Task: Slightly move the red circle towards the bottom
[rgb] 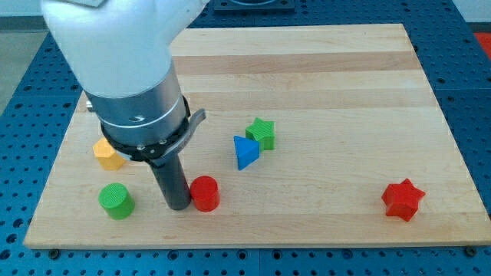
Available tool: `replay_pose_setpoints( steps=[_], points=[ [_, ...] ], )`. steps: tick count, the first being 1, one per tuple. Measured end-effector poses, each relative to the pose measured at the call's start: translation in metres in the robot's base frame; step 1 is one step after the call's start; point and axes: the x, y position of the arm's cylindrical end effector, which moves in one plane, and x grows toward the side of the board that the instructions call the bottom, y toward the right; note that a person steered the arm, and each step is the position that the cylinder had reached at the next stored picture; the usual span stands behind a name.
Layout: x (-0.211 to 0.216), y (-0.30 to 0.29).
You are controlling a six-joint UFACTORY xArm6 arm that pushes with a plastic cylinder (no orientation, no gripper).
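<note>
The red circle [205, 192] stands near the bottom edge of the wooden board [322, 69], left of centre. My tip [179, 205] is down on the board right beside the red circle, touching or nearly touching its left side. The rod rises from there into the arm's big grey and white body, which fills the view's upper left. A green circle [116, 201] sits to the left of my tip.
A yellow block [108, 154] is partly hidden under the arm at the left. A blue triangle [245, 152] and a green star [261, 133] touch each other above and right of the red circle. A red star [403, 199] lies at the bottom right.
</note>
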Motion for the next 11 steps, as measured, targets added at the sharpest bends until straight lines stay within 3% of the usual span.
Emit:
replay_pose_setpoints(
  steps=[2, 4, 6, 11],
  points=[
    [0.000, 0.010],
    [-0.029, -0.009],
    [-0.033, 0.045],
    [-0.031, 0.052]
  ],
)
